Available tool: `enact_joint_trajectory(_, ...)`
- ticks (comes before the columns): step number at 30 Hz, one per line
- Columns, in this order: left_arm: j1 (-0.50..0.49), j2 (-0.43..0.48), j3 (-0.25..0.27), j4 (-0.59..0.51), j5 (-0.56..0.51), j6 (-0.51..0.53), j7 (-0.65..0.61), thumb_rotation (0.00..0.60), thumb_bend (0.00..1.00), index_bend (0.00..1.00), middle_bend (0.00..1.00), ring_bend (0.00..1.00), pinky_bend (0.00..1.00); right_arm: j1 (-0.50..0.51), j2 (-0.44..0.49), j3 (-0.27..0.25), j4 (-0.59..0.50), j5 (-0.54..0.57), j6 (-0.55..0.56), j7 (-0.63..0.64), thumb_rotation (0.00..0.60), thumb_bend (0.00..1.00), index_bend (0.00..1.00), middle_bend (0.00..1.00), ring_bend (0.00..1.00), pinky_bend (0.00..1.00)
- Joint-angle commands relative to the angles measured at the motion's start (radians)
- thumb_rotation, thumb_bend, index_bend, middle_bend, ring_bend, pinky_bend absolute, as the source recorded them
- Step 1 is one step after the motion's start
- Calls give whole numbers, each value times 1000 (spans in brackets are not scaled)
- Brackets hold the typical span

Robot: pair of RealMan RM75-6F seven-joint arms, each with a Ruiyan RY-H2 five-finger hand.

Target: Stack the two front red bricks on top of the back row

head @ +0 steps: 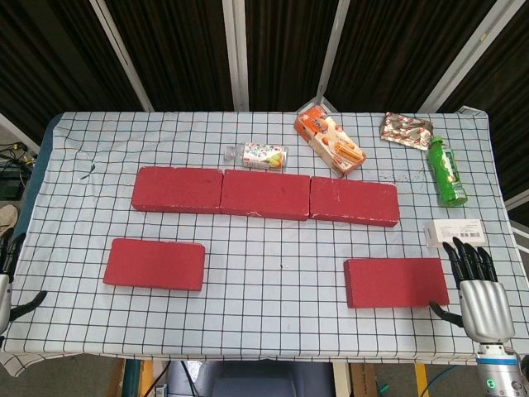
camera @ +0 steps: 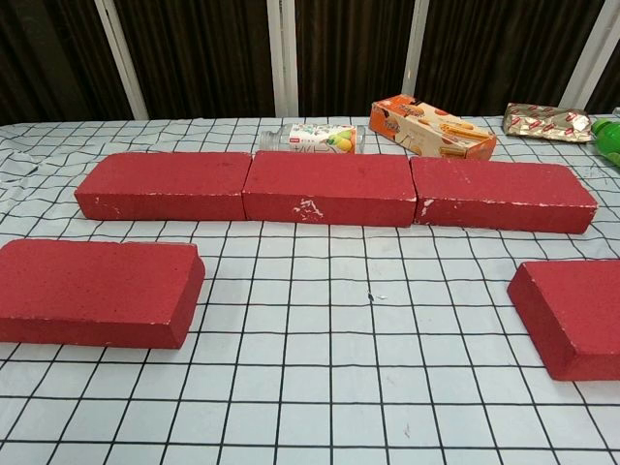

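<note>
A table covered in a white cloth with a black grid holds five red bricks. Three lie end to end as a back row across the middle of the table, their long axes running left to right. Two more sit nearer the robot, well apart from each other: the front left brick and the front right brick, both also lying lengthwise left to right and flat on the cloth, neither yet stacked. The right hand hovers over the table's near right edge, just beside the short right end of the front right brick, fingers spread apart and holding nothing. The left hand shows only as a sliver at the far left edge, well apart from the front left brick; whether its fingers are apart or together cannot be told. The right hand is plainly the nearer one to a brick, and its brick lies directly to its left. Behind the back row lie a small clear bottle with a fruit-patterned label, an orange biscuit box, a foil snack packet and a green bottle, with a white card off to the right of the row; none of their printing is legible.
</note>
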Motion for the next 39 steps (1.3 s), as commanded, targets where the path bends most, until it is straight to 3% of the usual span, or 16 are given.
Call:
enact_joint_trajectory(1,4,5,3,-6,0,3,-1,600,98,65,0,0,93,2,-3,1,2,4,-4,-4,600,171,10,0,0,0)
enact_joint_trajectory(15,15,15,5,-23,10,17,-7,600,98,58,0,0,111,1,10,-15,-17,11,-25,3,600,172,10,0,0,0)
enact_joint_trajectory(24,9,9,-11,-18,-8,9,-3,600,98,58,0,0,111,63,97,-95,-60,19,-241,16,600,171,10,0,0,0)
enact_joint_trajectory(39,-3,-3,-16,-12,-12,-5,12,600,98,58,0,0,111,167,16,-61,-15,152,-414,-128,600,171,0,0,0,0)
